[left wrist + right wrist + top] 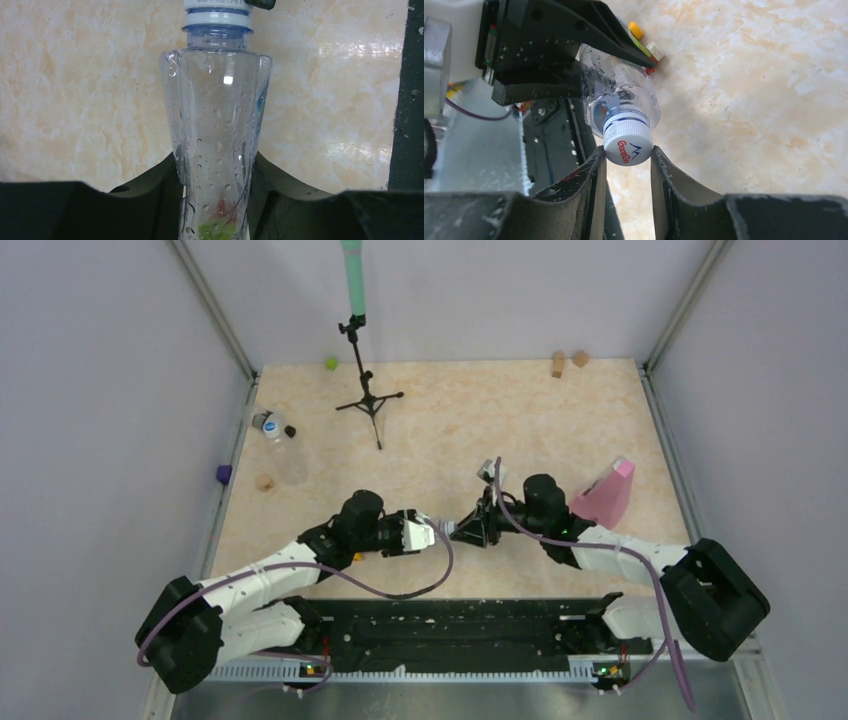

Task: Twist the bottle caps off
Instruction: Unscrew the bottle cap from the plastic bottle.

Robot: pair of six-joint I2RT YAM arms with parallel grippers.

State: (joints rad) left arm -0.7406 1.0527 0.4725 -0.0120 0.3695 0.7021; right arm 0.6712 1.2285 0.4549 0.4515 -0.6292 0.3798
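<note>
Left end effector (pixel 438 533) and right end effector (pixel 458 530) meet tip to tip over the surface (pixel 450 430), a bottle (pixel 445 531) bridging them. A second bottle (pixel 283 450) lies well apart, beyond the left one.

Left wrist: the fingers (pixel 167 182) are clenched on the bottle's dented, droplet-flecked body, its neck pointing away from them.

Right wrist: the opposing fingers (pixel 596 170) pinch the white cap (pixel 628 145) between their tips, the cap seated on the neck.

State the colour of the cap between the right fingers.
White cap, red lettering, blue mark; best in the right wrist view.
</note>
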